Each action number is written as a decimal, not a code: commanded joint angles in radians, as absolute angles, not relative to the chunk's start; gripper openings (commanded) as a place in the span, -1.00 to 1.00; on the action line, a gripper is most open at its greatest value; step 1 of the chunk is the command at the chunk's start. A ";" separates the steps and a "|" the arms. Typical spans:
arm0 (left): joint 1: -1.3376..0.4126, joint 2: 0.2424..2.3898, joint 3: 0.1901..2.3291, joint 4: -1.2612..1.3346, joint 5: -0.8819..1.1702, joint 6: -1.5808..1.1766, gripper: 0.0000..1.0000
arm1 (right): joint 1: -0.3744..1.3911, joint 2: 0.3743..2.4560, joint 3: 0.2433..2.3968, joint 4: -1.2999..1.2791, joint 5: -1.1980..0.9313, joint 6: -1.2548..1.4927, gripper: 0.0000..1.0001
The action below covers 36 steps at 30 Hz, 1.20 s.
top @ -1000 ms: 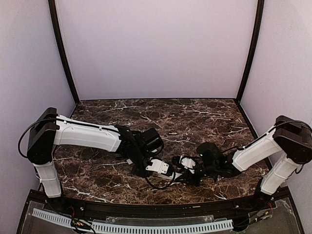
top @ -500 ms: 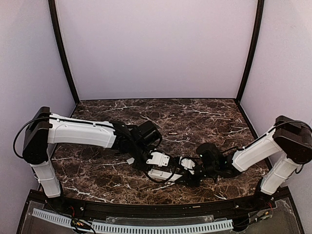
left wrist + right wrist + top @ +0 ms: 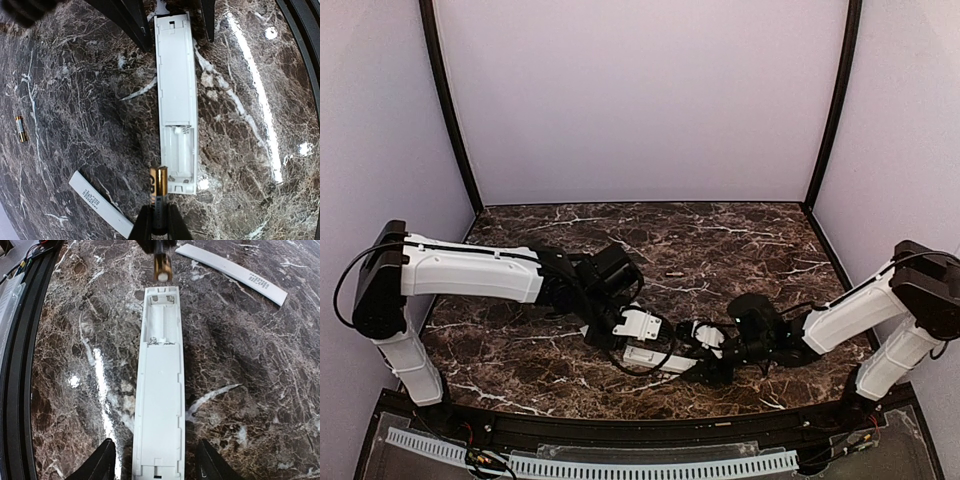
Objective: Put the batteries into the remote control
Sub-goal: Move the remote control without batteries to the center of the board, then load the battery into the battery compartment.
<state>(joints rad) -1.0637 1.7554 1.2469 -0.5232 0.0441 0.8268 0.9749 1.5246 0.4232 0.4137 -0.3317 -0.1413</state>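
While the bay is open and bare, the step in hand is seating the first cell.

- Far left, left wrist view: spare battery (image 3: 19, 128) lies alone on the marble table (image 3: 75, 75), well apart from everything else.
- Next right: thin white cover strip (image 3: 100, 205) lies flat, near the remote's open end but not touching it.
- Left gripper (image 3: 159, 216): clamped on a battery (image 3: 159, 180), gold end forward. The cell sits just beside the end corner of the bay, not yet inside. Can't tell whether it touches the casing.
- Remote control (image 3: 175, 90): back-side up on the table between the two arms. Battery bay (image 3: 179, 152) looks empty, with its spring showing in the right wrist view.
- Right gripper (image 3: 156, 455): jaws apart, one finger on each side of the remote's solid end. There is a slim gap on both sides, so it straddles rather than grips.

Judgement: next, shift the cell sideways over the bay, line it up lengthwise, then press it down against the spring. The right jaws probably need to close first, or the remote may slide.
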 commanded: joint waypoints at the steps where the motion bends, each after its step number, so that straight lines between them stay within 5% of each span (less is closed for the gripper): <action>1: -1.051 1.668 1.192 -0.535 0.060 0.824 -0.93 | 0.983 1.589 0.456 0.412 -0.351 -0.173 0.02; 11: -1.037 1.586 1.065 -0.453 0.065 0.848 -0.97 | 0.980 1.720 0.601 0.443 -0.374 -0.260 -0.84; 36: -0.967 1.723 1.140 -0.501 -0.021 0.859 -0.89 | 0.892 1.804 0.711 0.426 -0.451 -0.366 -0.94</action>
<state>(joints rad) -0.9779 1.7069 1.1023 -0.4686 0.0067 0.8536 0.8978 1.8042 0.6800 0.4339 -0.4477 -0.3271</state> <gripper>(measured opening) 0.085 0.265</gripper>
